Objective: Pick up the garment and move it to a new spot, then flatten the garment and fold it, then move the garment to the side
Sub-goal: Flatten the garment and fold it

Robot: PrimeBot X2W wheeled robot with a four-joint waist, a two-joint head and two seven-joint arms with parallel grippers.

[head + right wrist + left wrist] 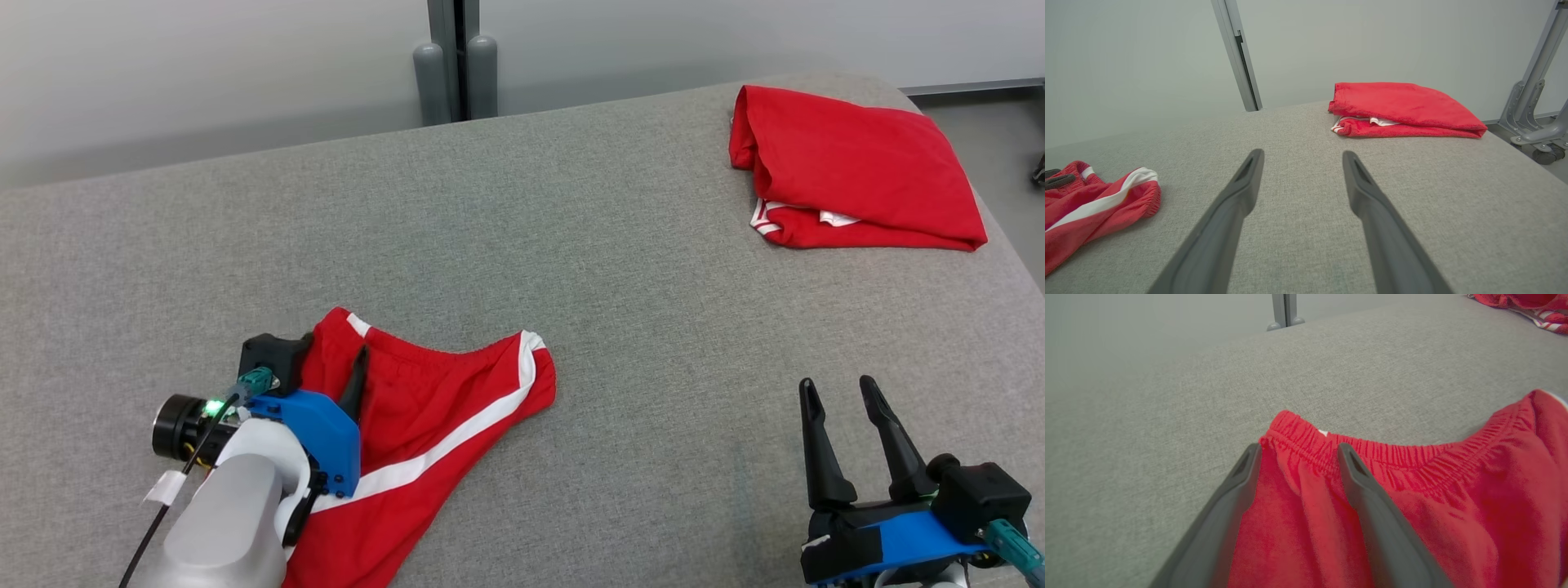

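The shorts (441, 408) lie at the near left of the worktop (571, 245), with the waistband running left to right. The left tool (1299, 449) is the nearer one. It is fully open and grips nothing, and its fingers straddle the waistband's left end. The right tool (838, 384), open and empty, hovers well apart to the right.

Grey table (571, 245): shorts (441, 408), folded garment (857, 171)
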